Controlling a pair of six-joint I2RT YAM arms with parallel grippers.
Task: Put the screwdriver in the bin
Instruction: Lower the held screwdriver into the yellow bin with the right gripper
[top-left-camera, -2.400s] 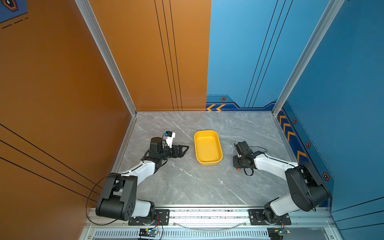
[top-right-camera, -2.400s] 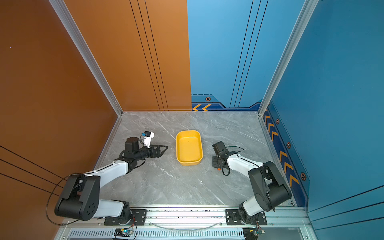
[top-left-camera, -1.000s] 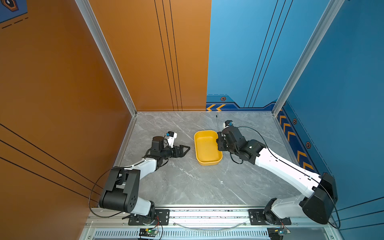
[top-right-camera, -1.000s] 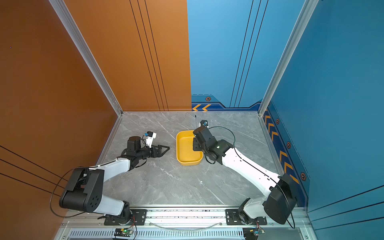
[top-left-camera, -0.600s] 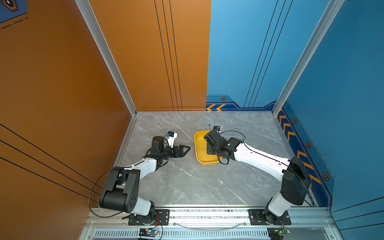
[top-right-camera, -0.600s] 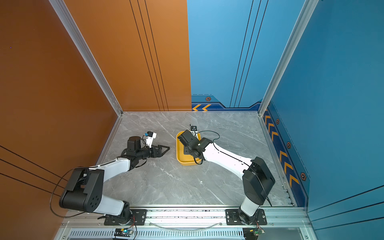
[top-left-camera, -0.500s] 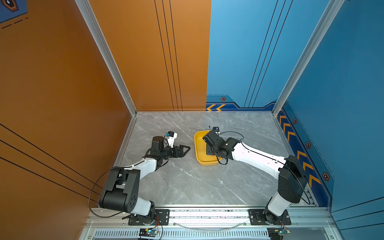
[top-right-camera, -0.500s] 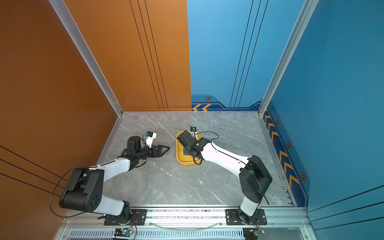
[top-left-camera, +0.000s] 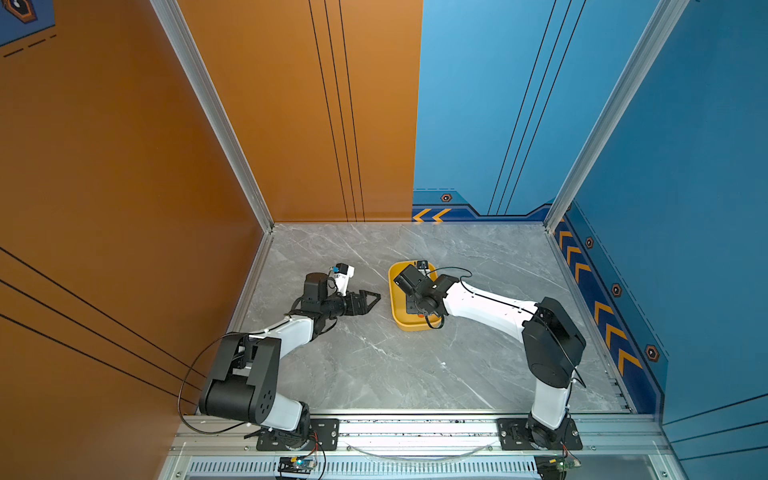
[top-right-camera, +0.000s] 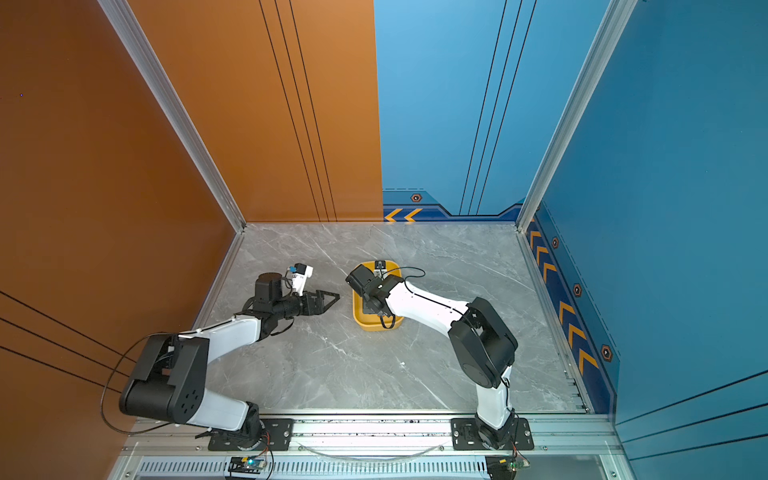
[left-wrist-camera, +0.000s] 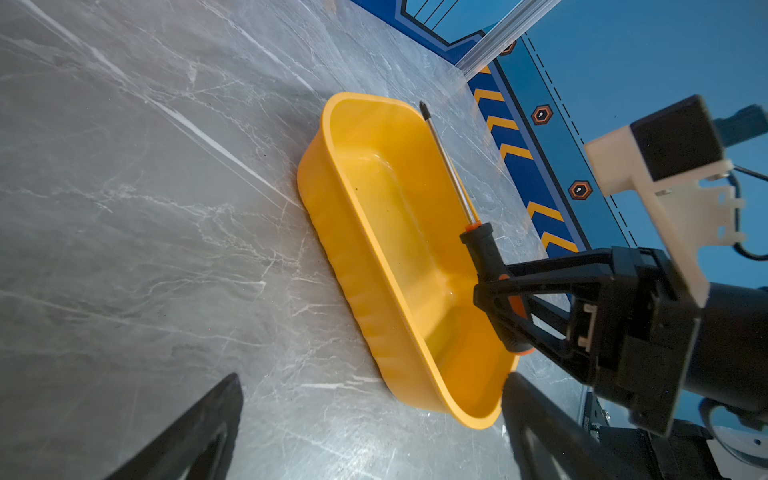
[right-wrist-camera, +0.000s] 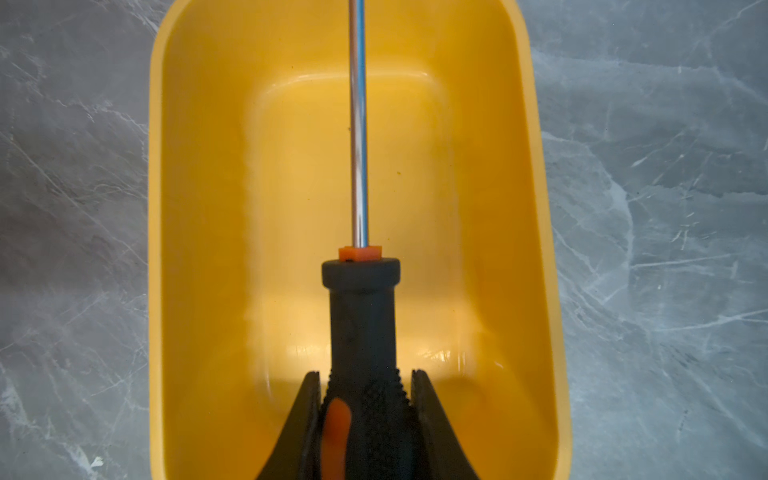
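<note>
The task looks most of the way done. The right gripper (right-wrist-camera: 365, 384) pinches the black-and-orange handle of the screwdriver (right-wrist-camera: 360, 307) and holds it over the inside of the bin (right-wrist-camera: 154, 216), shaft along the bin's length and tip toward the far end, so what is left is to lower it, let go and pull clear. The left gripper (top-left-camera: 368, 298) sits low over the table (top-left-camera: 374, 365) just left of the bin, fingers spread and empty. Counted: one screwdriver, one bin, two grippers.
</note>
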